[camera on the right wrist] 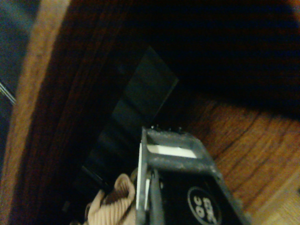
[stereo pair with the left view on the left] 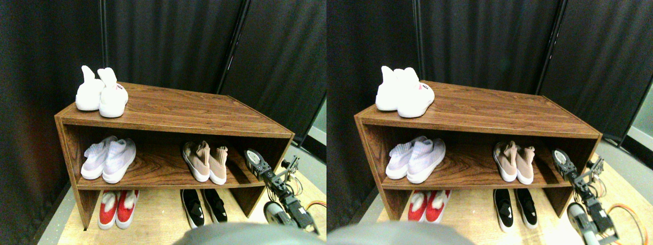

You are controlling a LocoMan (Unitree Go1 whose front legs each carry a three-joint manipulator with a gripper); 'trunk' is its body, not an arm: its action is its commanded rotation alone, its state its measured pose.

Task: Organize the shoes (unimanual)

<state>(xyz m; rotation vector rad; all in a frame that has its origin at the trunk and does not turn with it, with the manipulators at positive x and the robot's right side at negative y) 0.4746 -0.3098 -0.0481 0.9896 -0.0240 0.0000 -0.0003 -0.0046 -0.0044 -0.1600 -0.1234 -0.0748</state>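
Shoes (stereo pair with the left view on the left: 206, 162) sit on the middle shelf (stereo pair with the left view on the left: 158, 166), beside the end effector (stereo pair with the left view on the left: 252, 158).

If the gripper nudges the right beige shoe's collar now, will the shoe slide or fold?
The ribbed collar looks like soft knit, so it would probably fold. The right beige shoe has a thick white sole flat on the shelf, so it probably slides rather than tips.

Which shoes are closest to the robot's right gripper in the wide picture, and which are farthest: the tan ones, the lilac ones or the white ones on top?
From the right gripper, on the middle shelf's right end:
1. Tan shoes, just left of it on the same shelf.
2. Lilac-white shoes, at that shelf's left end.
3. White shoes, on top of the rack, far left corner.
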